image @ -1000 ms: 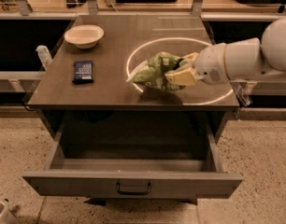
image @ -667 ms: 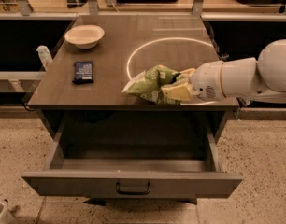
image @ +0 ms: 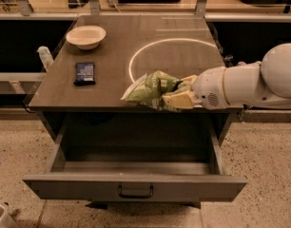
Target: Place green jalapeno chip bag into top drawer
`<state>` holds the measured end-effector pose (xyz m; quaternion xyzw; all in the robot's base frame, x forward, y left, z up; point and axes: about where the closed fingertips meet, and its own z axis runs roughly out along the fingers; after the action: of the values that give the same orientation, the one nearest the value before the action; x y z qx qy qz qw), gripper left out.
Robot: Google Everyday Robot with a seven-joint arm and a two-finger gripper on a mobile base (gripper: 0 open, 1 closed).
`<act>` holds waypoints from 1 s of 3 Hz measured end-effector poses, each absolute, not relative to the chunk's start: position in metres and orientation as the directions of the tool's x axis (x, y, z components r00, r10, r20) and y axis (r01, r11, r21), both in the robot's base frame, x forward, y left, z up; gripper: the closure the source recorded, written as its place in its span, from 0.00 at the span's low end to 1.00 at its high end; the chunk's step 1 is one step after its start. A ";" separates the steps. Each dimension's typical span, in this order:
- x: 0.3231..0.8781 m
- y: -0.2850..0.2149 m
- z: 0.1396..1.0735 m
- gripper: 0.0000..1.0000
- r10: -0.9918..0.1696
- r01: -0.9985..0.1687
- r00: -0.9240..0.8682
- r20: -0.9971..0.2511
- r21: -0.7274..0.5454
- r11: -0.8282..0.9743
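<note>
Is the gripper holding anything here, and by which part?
The gripper, near the dark tabletop's front edge, grips the wrinkly green foil chip bag by the end facing its white arm.

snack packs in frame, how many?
2. The green jalapeno chip bag is held in the gripper at the counter's front edge, over the open top drawer; a dark-blue packet lies flat on the counter's left side.

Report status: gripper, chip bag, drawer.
Gripper shut on green jalapeno chip bag at front edge of table. Top drawer open just below. Nothing seen blocking the drop.
</note>
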<state>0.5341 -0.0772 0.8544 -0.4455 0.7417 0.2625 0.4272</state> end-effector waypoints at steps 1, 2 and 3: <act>0.493 -0.070 0.849 1.00 -0.437 -0.862 -0.318 -0.841 0.066 0.502; 0.448 -0.069 0.837 1.00 -0.443 -0.816 -0.437 -0.783 0.137 0.562; 0.420 -0.071 0.825 1.00 -0.428 -0.771 -0.532 -0.731 0.209 0.601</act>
<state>0.4202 -0.0706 0.8246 -0.3595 0.8340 0.2650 0.3240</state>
